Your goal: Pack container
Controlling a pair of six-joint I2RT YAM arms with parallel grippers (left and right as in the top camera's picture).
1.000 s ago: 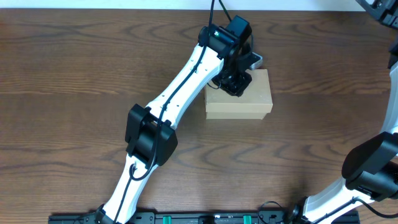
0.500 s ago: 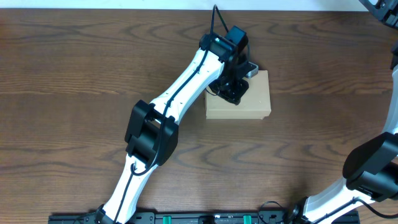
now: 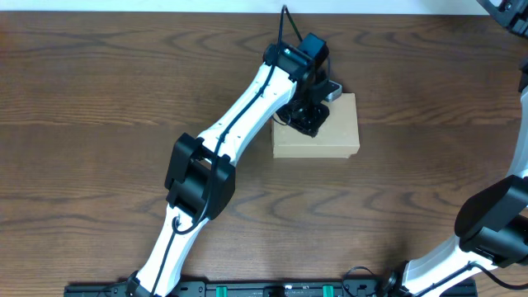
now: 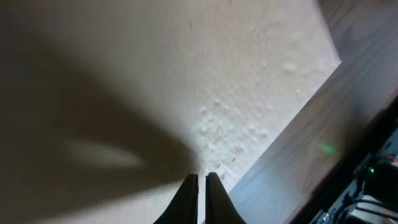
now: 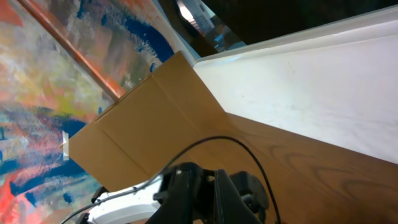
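- The container (image 3: 326, 136), a small rectangular light-tan cardboard box, lies flat a little beyond the middle of the dark brown wood-grain surface (image 3: 99, 99). Its flap lid is down and level with the top.
- The left hand (image 3: 307, 121), black at the end of the white arm, sits on the far left part of the lid. In the left wrist view its fingertips (image 4: 189, 194) are pressed together with only a thin slit between them. They pinch nothing and their tips are right at the cardboard.
- Judged from this, the packing is near its end: the lid looks closed and the hand seems to be pressing it flat. What is inside cannot be seen, nor whether the flap is tucked in.
- What looks left is lifting the hand off.
- The right arm (image 3: 493, 221) is folded at the right edge. The right hand (image 3: 505, 10) is cut off by the far corner, and its fingertips are pressed together.
- A black rail (image 3: 272, 289) with green marks runs along the near edge of the surface.
- The right wrist view shows a painted canvas (image 5: 56, 93) in blue, orange and white, a large brown cardboard sheet (image 5: 149, 124) and a white panel (image 5: 311, 81).
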